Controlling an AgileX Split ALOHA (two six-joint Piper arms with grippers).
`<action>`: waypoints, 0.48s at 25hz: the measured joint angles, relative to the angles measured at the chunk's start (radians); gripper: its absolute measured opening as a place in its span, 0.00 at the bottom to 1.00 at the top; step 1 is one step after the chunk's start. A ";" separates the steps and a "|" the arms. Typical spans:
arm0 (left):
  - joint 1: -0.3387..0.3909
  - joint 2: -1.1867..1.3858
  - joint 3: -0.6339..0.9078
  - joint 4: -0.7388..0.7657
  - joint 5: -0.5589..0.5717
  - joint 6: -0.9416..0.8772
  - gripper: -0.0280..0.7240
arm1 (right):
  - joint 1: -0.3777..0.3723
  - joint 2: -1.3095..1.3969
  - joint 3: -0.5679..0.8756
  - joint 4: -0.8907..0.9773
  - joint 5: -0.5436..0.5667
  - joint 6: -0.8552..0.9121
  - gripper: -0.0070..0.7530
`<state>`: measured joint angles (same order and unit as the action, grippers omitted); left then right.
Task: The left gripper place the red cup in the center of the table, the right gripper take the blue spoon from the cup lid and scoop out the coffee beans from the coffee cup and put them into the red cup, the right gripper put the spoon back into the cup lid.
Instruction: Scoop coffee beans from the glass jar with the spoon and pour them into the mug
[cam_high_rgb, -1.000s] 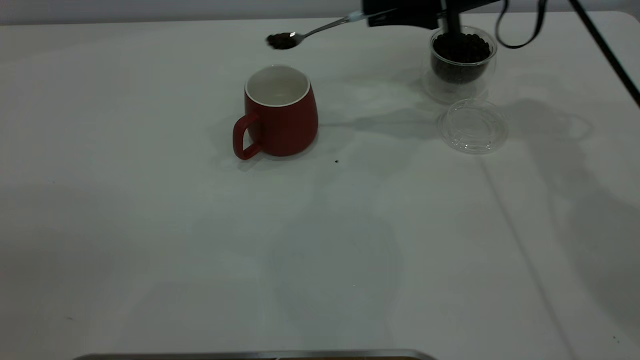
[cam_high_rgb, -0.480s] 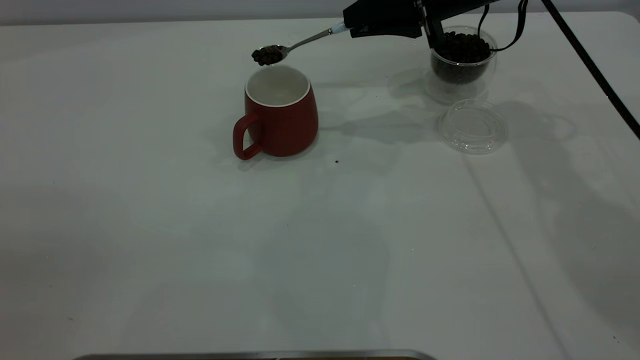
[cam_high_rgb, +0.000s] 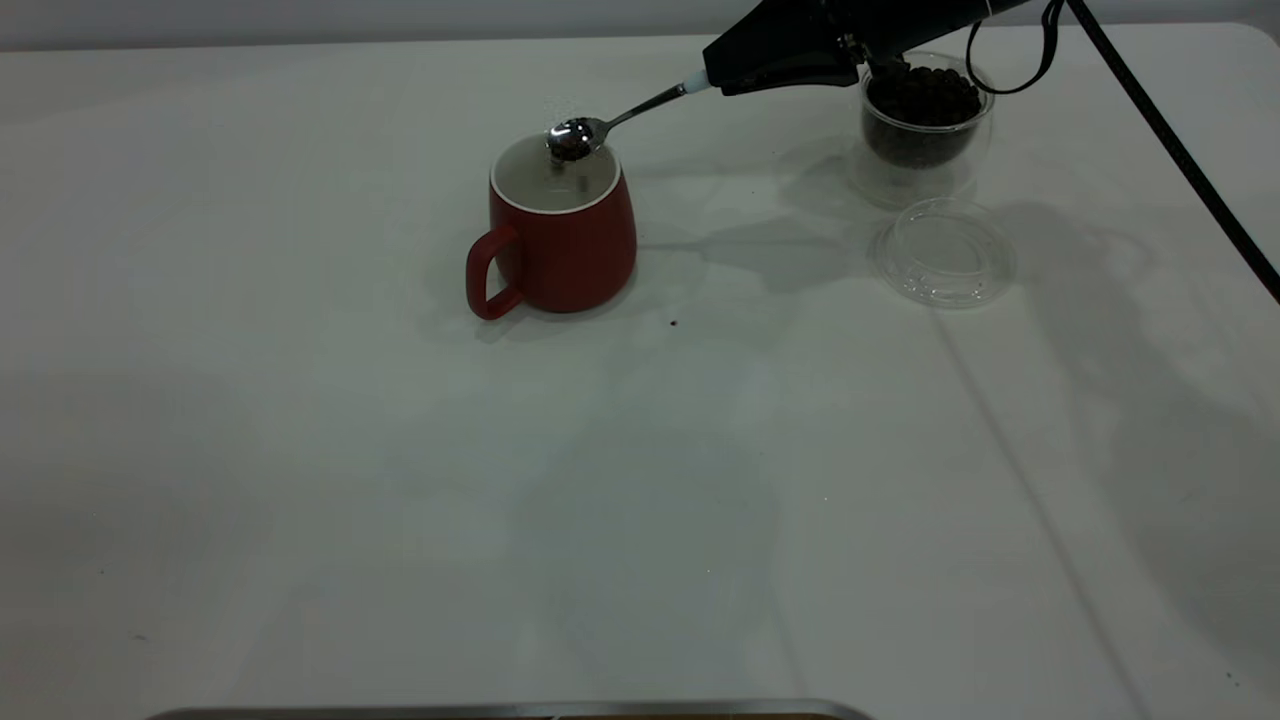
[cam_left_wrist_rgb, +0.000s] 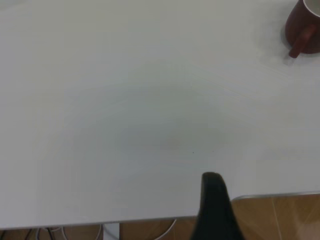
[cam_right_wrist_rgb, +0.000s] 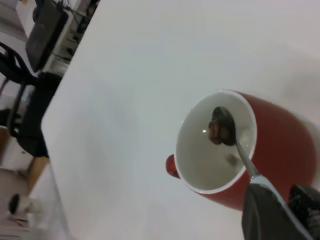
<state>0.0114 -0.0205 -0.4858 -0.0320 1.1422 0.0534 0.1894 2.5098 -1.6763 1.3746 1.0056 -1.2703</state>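
The red cup (cam_high_rgb: 560, 235) stands upright near the middle of the table (cam_high_rgb: 640, 480), handle toward the front left. My right gripper (cam_high_rgb: 770, 55) is shut on the blue spoon's (cam_high_rgb: 625, 115) pale handle. The spoon's metal bowl is tilted over the cup's white inside. In the right wrist view the spoon bowl (cam_right_wrist_rgb: 221, 127) hangs inside the rim of the red cup (cam_right_wrist_rgb: 280, 150), with a brown bit still on it. Coffee beans (cam_high_rgb: 922, 100) fill the coffee cup (cam_high_rgb: 925, 125) at the back right. In front of it lies the cup lid (cam_high_rgb: 945, 252), with nothing in it. My left gripper (cam_left_wrist_rgb: 215, 200) hangs at the table's near edge, far from the red cup (cam_left_wrist_rgb: 302, 27).
A single dark speck (cam_high_rgb: 673, 323) lies on the table just right of the mug. The right arm's black cable (cam_high_rgb: 1170, 150) slants across the back right corner. A metal edge (cam_high_rgb: 500, 710) runs along the table's front.
The right gripper has swung the loaded spoon down and over the mug's mouth and tipped it. The heap of beans no longer shows in the spoon bowl.
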 joint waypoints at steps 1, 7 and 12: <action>0.000 0.000 0.000 0.000 0.000 0.000 0.82 | 0.000 0.000 0.000 0.000 -0.003 -0.022 0.14; 0.000 0.000 0.000 0.000 -0.001 0.000 0.82 | 0.009 -0.007 0.000 -0.005 -0.014 -0.153 0.14; 0.000 0.000 0.000 0.000 -0.001 -0.001 0.82 | 0.034 -0.069 0.000 -0.053 -0.066 -0.186 0.14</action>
<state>0.0114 -0.0205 -0.4858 -0.0320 1.1413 0.0525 0.2233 2.4412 -1.6763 1.3213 0.9396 -1.4561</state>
